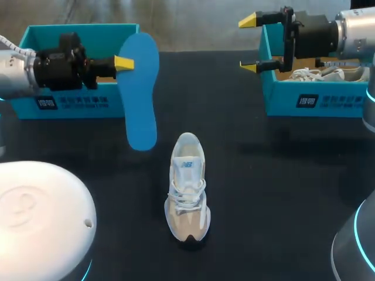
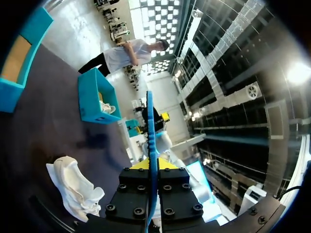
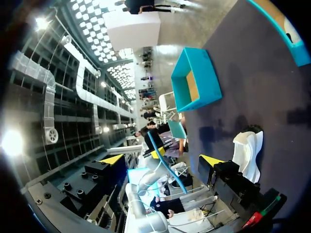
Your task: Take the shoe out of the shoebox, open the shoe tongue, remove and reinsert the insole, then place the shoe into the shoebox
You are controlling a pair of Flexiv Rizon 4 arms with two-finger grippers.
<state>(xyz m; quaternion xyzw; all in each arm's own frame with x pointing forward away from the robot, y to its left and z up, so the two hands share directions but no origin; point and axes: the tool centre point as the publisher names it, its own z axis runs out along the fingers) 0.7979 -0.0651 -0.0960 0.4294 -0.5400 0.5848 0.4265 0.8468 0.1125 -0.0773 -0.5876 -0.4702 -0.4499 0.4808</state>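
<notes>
The black table (image 1: 263, 175) carries two teal boxes at its far edge: the left shoebox (image 1: 88, 36) and the right shoebox (image 1: 281, 99), which holds a second shoe (image 1: 319, 74). The shoe (image 1: 187, 187) sits mid-table, outside both. The blue insole (image 1: 140, 88) hangs far-left of it, clamped in the left gripper (image 1: 126, 63). The right gripper (image 1: 251, 44), by the right shoebox, has its fingers apart.

Bare table (image 1: 263, 175) surrounds the shoe (image 1: 187, 187); held insole (image 1: 140, 88) hangs nearby.

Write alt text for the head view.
The left tool holds a blue insole above a black table, with a pale sneaker resting at its centre. The right tool hangs open by a teal shoebox holding another shoe.
</notes>
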